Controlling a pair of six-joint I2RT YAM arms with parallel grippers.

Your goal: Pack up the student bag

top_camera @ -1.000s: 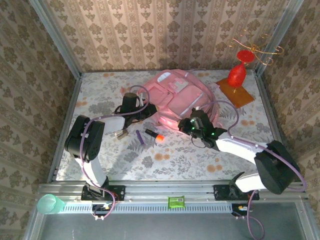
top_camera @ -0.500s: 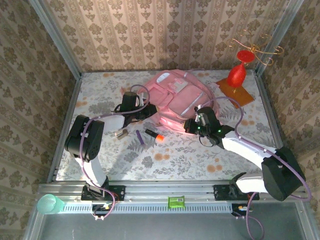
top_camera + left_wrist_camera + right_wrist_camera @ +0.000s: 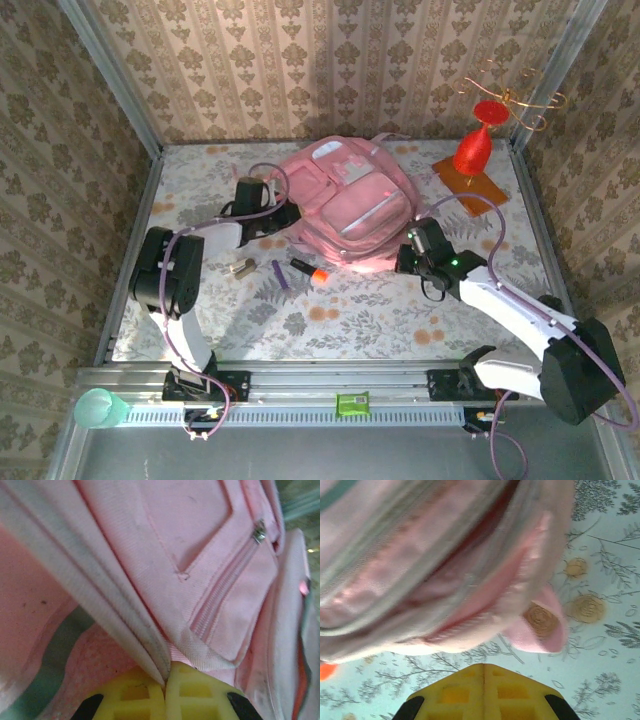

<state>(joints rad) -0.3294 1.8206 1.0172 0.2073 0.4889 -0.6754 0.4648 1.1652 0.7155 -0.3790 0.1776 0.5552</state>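
The student bag [image 3: 350, 200], big, soft and pink with zipped front pockets, lies in the middle of the table. My left gripper [image 3: 288, 213] is at its left edge. In the left wrist view this left gripper [image 3: 165, 677] is shut, pinching a pale fold of the student bag [image 3: 200, 540] between its yellow fingertips. My right gripper [image 3: 403, 262] sits just off the bag's near right corner. In the right wrist view the right gripper [image 3: 483, 667] is shut with nothing in it. It is a short way from the student bag [image 3: 445, 555] and its small pink tab [image 3: 542, 625].
A black marker with an orange cap [image 3: 310, 268], a purple pen [image 3: 280, 275] and a small metal piece [image 3: 241, 268] lie in front of the bag. A red ornament [image 3: 473, 150] stands on an orange board at the back right. A teal cup [image 3: 98, 408] sits on the near rail.
The bag has shifted left and toward the back, with my left gripper holding its edge. My right gripper has come off the bag and moved right.
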